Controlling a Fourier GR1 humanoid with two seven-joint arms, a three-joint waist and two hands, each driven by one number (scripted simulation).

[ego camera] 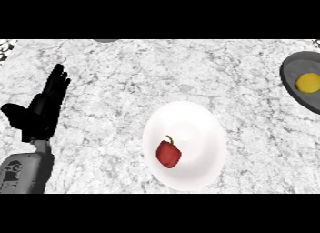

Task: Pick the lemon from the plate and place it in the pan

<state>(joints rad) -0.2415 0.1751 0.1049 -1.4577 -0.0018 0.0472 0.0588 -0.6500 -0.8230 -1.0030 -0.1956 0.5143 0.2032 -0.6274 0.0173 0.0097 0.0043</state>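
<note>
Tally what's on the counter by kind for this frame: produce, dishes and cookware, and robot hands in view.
Produce: 2, the lemon and a red bell pepper
Dishes and cookware: 2, the white plate and the pan
Robot hands: 1, the left hand, open, at the view's left
Total: 5

counter: grey-white marble, fills view | corners: black-and-white patterned surface, far left and right

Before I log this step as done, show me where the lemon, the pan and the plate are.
lemon (310,82): head view, middle of the yellow fruit.
pan (292,72): head view, bare grey left wall.
plate (196,127): head view, bare white surface above the red pepper.
</note>
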